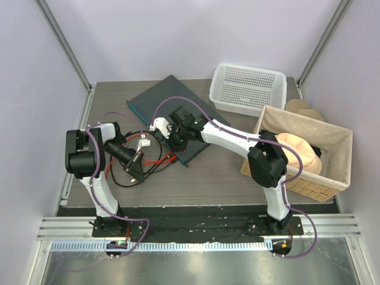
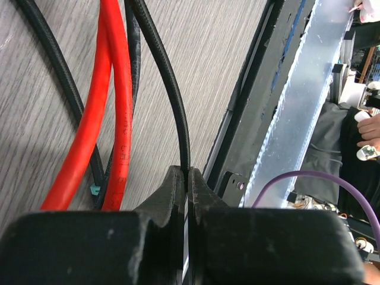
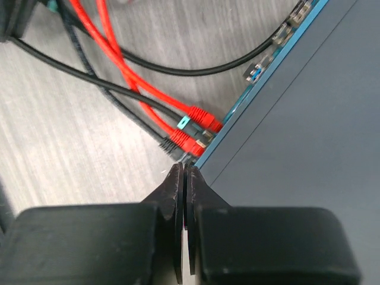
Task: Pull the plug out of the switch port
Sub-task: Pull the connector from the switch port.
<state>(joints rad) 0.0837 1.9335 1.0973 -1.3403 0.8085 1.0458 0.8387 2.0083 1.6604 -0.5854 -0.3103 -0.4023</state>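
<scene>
The switch (image 1: 163, 101) lies flat at the table's middle, a dark slate box (image 3: 297, 130) with a bluish front edge. Two red plugs (image 3: 203, 119) and two black plugs (image 3: 169, 148) sit in sockets near its corner. My right gripper (image 3: 184, 169) is shut right at that corner beside a black plug, with nothing seen between its fingers; in the top view the right gripper (image 1: 176, 150) hangs over the front edge. My left gripper (image 2: 187, 172) is shut on a black cable (image 2: 172, 89), low over the table, beside red cables (image 2: 116, 89). The top view shows the left gripper (image 1: 138, 161) among the loose cables.
A white perforated basket (image 1: 249, 88) stands at the back right. A wicker basket (image 1: 297, 184) holding tan cloth items sits at the right edge. Red and black cables (image 1: 155, 161) loop on the table between the arms. A further black cable (image 3: 196, 70) runs to a plug higher along the switch's edge.
</scene>
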